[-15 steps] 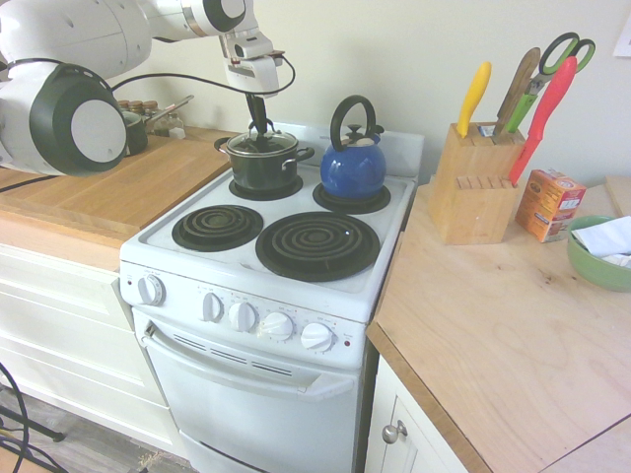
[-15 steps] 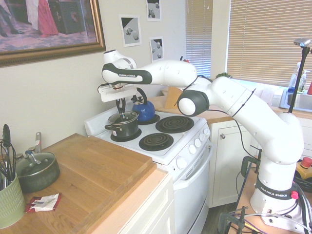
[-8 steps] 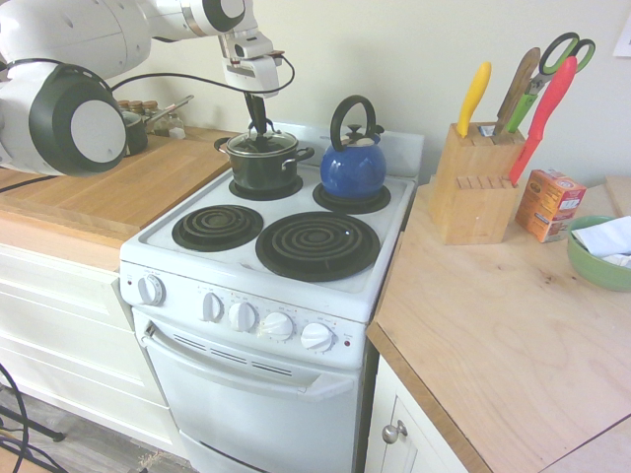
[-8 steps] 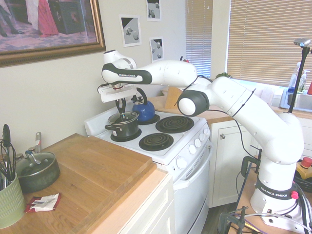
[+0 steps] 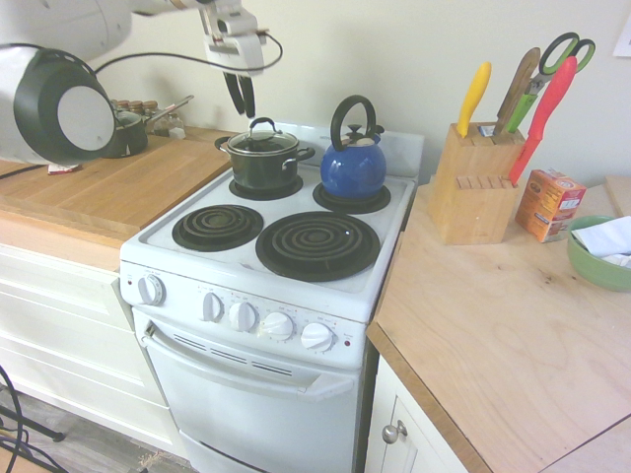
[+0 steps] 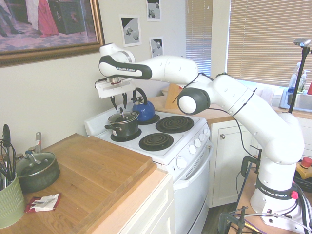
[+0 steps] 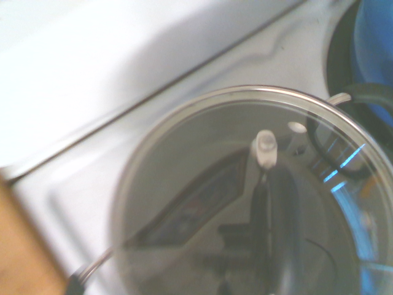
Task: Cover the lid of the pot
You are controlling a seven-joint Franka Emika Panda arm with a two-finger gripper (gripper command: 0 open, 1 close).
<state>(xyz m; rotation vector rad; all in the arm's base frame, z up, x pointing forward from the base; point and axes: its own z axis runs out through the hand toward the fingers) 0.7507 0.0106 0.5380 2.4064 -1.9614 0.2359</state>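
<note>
The dark pot (image 5: 264, 166) stands on the stove's back left burner, and the glass lid (image 5: 261, 142) lies flat on it with its black loop handle up. My gripper (image 5: 240, 110) hangs a short way above the lid, slightly to the left, open and holding nothing. From the other side the gripper (image 6: 118, 105) shows two parted fingers above the lid (image 6: 124, 117) and pot (image 6: 123, 127). The wrist view looks straight down on the lid (image 7: 202, 184), its metal rim and black handle blurred.
A blue kettle (image 5: 352, 168) sits on the back right burner, close beside the pot. The two front burners (image 5: 317, 244) are bare. A knife block (image 5: 475, 187), orange box (image 5: 549, 204) and green bowl (image 5: 597, 258) stand on the right counter. A saucepan (image 6: 36, 170) rests on the left counter.
The gripper has let go of the lid's handle, opened, and risen up and slightly left. The lid stays on the pot.
</note>
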